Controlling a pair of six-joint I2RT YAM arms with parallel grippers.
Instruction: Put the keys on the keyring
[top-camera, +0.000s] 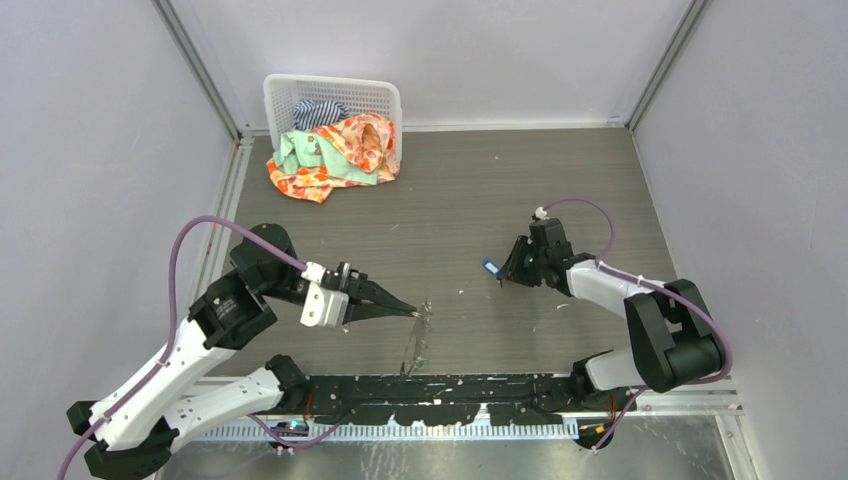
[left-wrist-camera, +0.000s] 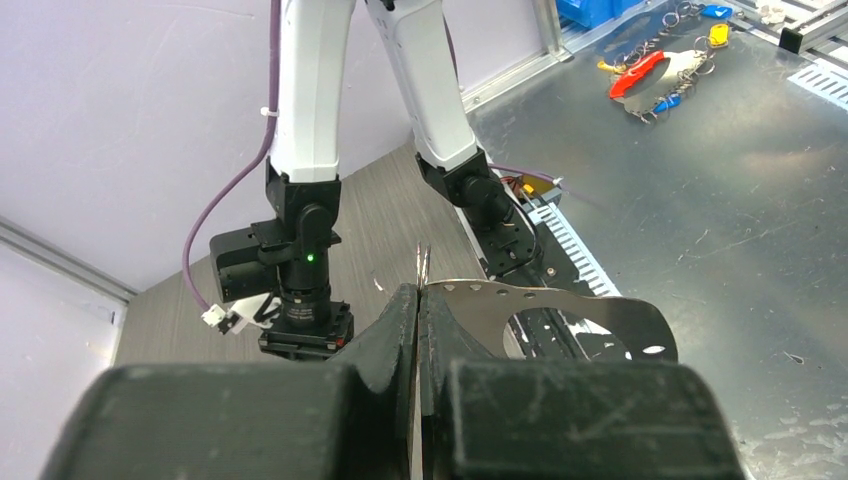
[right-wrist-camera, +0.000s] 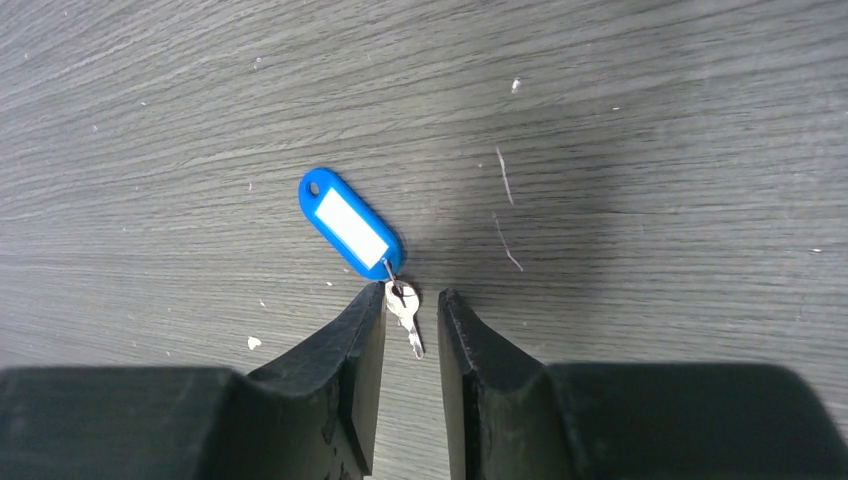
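Wood-grain worktop (top-camera: 560, 200), task maybe half done: left gripper (top-camera: 413, 313) pinched closed on keyring (left-wrist-camera: 422, 265) near the front edge, green key (top-camera: 424, 362) seemingly hanging on it already, blue key (right-wrist-camera: 352, 228) lying flat, unthreaded, straddled by slightly parted right gripper (right-wrist-camera: 410, 295).

The left gripper (top-camera: 412, 313), fingers closed to a point, pinches the keyring (top-camera: 415, 340), a thin metal plate with holes reaching toward the near table (top-camera: 560, 180) edge, with a green key (top-camera: 423, 362) at its near end. The right gripper (top-camera: 504, 273) is slightly open, with a blue key (top-camera: 490, 267) at its tips. A white basket (top-camera: 290, 95) spilling clothes (top-camera: 340, 150) stands far left.
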